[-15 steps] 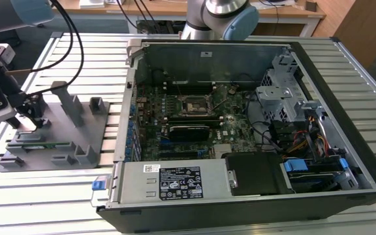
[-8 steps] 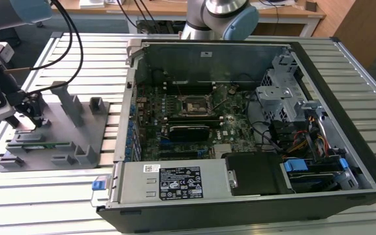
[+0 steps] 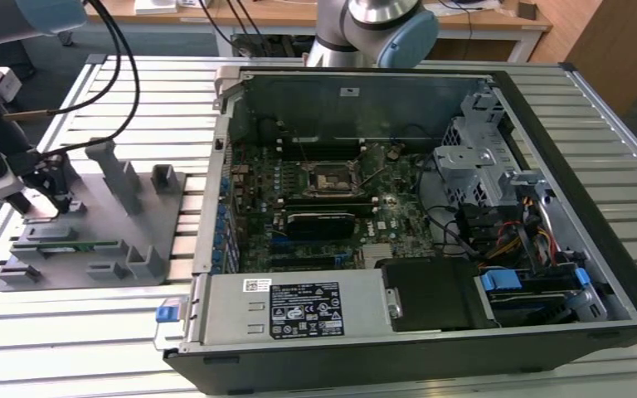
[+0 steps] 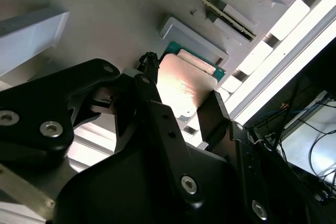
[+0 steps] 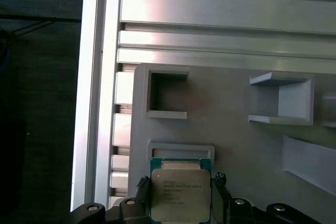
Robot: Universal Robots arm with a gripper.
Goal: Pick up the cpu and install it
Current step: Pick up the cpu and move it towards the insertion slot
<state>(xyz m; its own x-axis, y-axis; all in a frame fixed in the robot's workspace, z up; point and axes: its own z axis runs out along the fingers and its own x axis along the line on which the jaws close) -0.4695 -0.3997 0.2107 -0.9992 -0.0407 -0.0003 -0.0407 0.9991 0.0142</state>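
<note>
The cpu (image 5: 180,192), a small square chip with a pale metal top and a green edge, lies on the grey plastic fixture (image 3: 130,236) against a raised lip. In both wrist views my gripper (image 5: 180,199) has one black finger on each side of the chip, both touching its edges, so it is shut on the cpu (image 4: 185,88). In the exterior view the gripper (image 3: 57,201) is low over the fixture's far end at the exterior view's left. The motherboard's square socket frame (image 3: 328,178) lies inside the open computer case (image 3: 584,207), well apart from the gripper.
The fixture has upright posts (image 3: 112,166) and pockets (image 5: 167,94) close to the gripper, and a thin green memory stick (image 3: 70,246) lies in it. The slatted aluminium table (image 3: 64,332) runs under everything. Cables (image 3: 119,75) hang over the exterior view's left side.
</note>
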